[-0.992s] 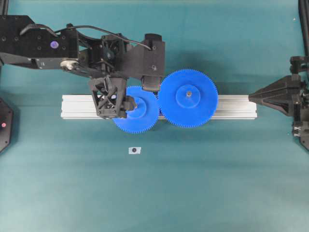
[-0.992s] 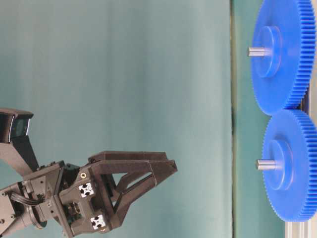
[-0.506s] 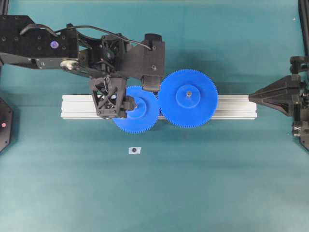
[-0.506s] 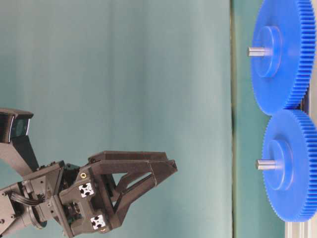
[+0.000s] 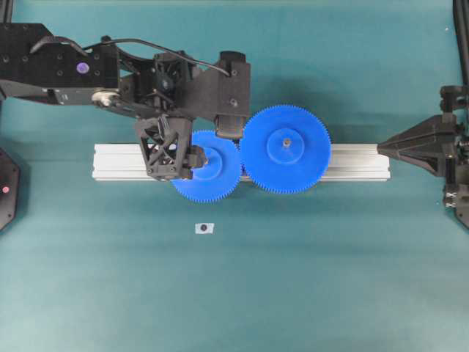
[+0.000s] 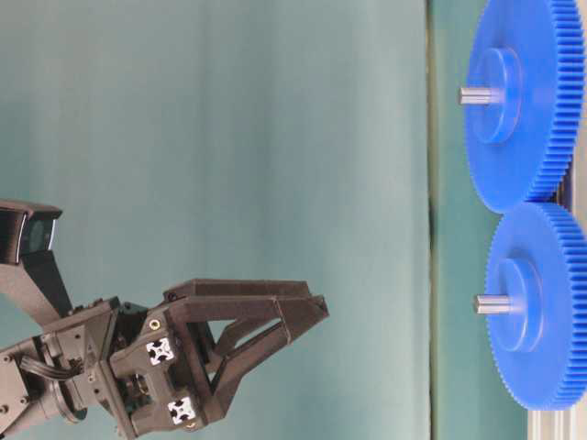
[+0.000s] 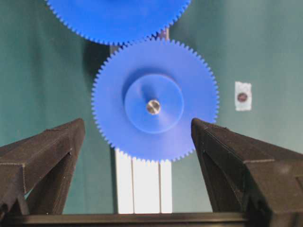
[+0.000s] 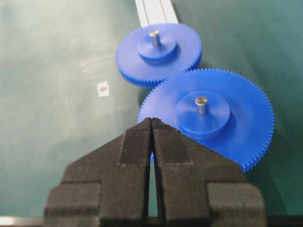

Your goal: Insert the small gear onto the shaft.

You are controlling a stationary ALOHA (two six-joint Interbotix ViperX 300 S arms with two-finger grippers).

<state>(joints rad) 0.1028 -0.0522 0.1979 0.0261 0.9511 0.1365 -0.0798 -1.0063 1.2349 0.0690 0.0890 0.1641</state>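
Teal desk point(image 5: 308, 279) is carrying everything, with the silver grooved rail point(image 5: 352, 163) lying across its middle. Left arm point(image 5: 66, 70) is reaching in from the overhead view's left edge, wrist bent down over the rail's left half. Left gripper point(image 7: 137, 137) is sitting released, fingers point(image 7: 45, 151) spread wide on either side of the small gear point(image 7: 154, 100) and touching nothing, apparently hovering above it. Right arm is parking well clear at the overhead view's right edge; right gripper point(image 8: 151, 124) is clenched, tips pressed together, holding nothing, pointing toward the gears.

Wide gear point(image 5: 284, 149) is sitting on the rail with a grey pin tip point(image 8: 201, 104) at its hub. Small gear is sitting on the rail just left of it, teeth meeting the wide gear's teeth. A grey pin end point(image 7: 153, 106) is showing at the small gear's hub too.

Small white tag with a dark dot point(image 5: 204, 228) is lying on the desk in front of the rail, apart from both gears; too small to make out further.

Left gripper body is covering the small gear's left part in the overhead view. Table-level view is cutting off both gears at the right edge, and the rail is barely showing there.
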